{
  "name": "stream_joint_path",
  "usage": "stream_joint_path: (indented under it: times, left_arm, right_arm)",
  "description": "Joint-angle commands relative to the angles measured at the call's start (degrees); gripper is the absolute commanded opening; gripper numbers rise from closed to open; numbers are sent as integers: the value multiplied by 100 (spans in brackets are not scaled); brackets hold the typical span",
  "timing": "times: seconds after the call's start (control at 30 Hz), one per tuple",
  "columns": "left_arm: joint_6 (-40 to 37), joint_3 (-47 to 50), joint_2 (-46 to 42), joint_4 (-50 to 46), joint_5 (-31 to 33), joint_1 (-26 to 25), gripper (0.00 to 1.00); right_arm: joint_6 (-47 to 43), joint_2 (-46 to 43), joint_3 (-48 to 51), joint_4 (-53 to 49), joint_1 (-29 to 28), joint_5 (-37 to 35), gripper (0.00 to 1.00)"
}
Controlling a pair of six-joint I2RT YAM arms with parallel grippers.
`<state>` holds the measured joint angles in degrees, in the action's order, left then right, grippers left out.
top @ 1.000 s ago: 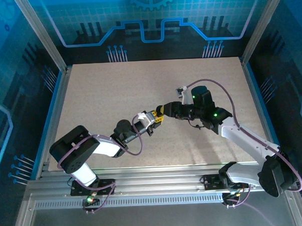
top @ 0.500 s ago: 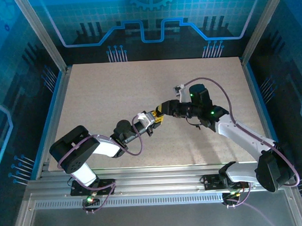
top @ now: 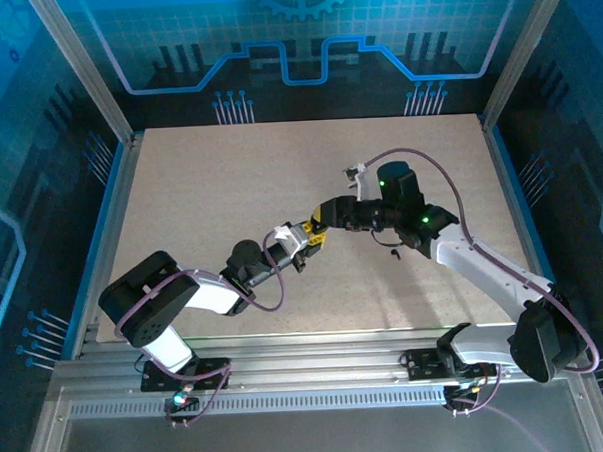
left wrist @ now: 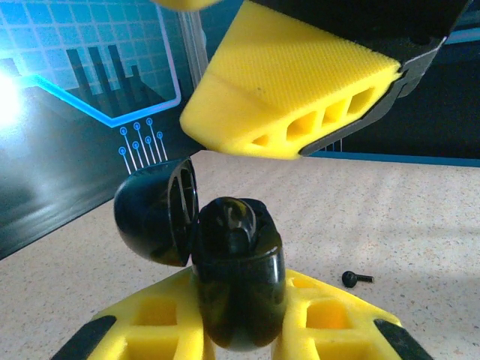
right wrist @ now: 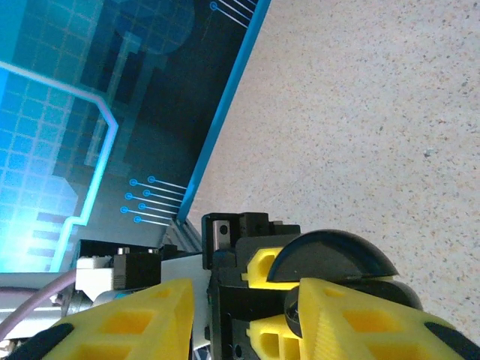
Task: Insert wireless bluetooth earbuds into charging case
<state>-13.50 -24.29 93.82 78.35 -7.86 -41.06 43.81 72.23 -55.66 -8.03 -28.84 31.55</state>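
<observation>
Top external view: we find the left gripper (top: pixel 305 236) and the right gripper (top: pixel 326 218) meeting tip to tip near the centre of the counter (top: pixel 200 190). The left one reaches toward 2 o'clock and the right one comes in from 3 o'clock. The blue wall panel (top: pixel 294 46) stands at 12 o'clock, well apart from both.

Left wrist view: the left gripper is closed tight on the charging case (left wrist: pixel 238 289), which stands upright between its yellow pads (left wrist: pixel 150 319). The lid (left wrist: pixel 154 214) is swung open and stands at 10 o'clock of the case body. A dark rounded shape sits in the case mouth; we cannot tell what it is. One yellow finger (left wrist: pixel 289 97) of the right gripper hangs at 12 o'clock, just above the case and apart from it. One earbud (left wrist: pixel 358 278) lies on the counter at 3 o'clock of the case, behind it.

Right wrist view: the right gripper's jaws stand partly apart with nothing visibly pinched between them. The case lid shows beyond them.
</observation>
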Motion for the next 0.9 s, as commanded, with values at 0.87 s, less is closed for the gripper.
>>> stream_joint_path:
  times: [0.87]
  left_arm:
    - [-170,406,-268,-218,154,3,12]
  right_arm:
    - [-4400,2702,-1730,-5221,1367,-3793,43]
